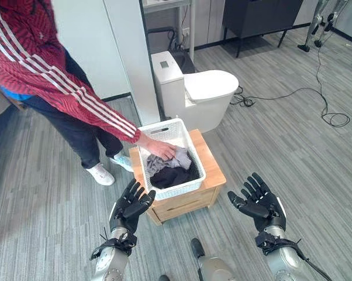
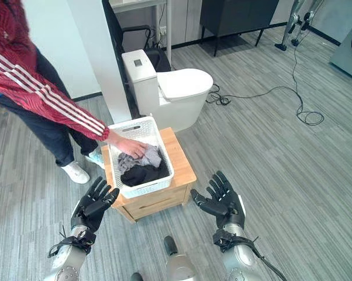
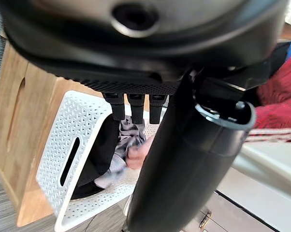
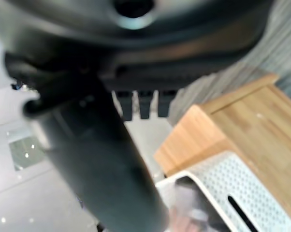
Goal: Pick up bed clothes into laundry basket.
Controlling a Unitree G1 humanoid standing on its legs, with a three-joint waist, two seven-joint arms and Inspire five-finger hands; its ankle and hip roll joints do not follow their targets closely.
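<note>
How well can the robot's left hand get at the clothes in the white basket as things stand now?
Probably not well. The left hand hangs open beside the wooden cabinet, in front of the white laundry basket. A person's hand rests on the clothes, so it blocks the way in from above.

Both eye views look steeply down from the robot's head — a small sideways offset apart — sharing the white laundry basket (image 1: 175, 188) on its wooden cabinet (image 1: 214, 167). Each wrist view looks along its own hand from very close; past the fingers (image 3: 136, 104) both catch that same basket and cabinet — from opposite sides.
</note>
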